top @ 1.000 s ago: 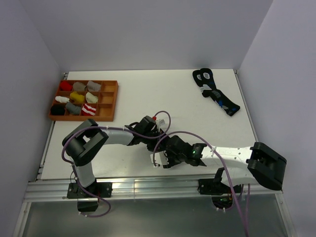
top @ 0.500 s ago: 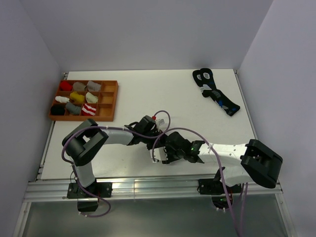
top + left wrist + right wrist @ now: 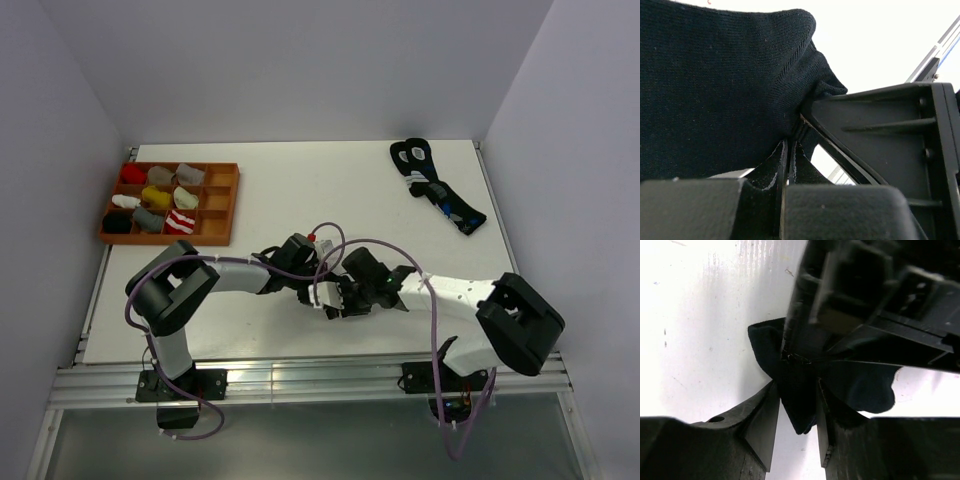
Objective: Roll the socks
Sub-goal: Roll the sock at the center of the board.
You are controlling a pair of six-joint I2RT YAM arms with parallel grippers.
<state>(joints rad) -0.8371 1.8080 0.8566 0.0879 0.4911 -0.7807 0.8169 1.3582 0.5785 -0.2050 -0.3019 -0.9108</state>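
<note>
Top external view showed the left arm [image 3: 235,272] and the right arm [image 3: 455,296] reaching toward each other over the near middle of the white table [image 3: 300,190], their tips meeting close over its surface. Left wrist view showed the left fingers [image 3: 765,172] clenched together, pinching an edge of the black sock [image 3: 715,85], whose bunched fabric filled the upper left of that view. Right wrist view showed the right fingers [image 3: 762,427] standing on either side of a hanging fold of the same sock, closing on the fabric but not yet grasping it, just below the left fingers' pinch. The sock was thus held by the left arm alone. An orange tray [image 3: 220,205] of small sock bundles stood at the far left. Dark socks [image 3: 437,185] with white rings and blue marks lay at the far right, well apart from the arms.
</note>
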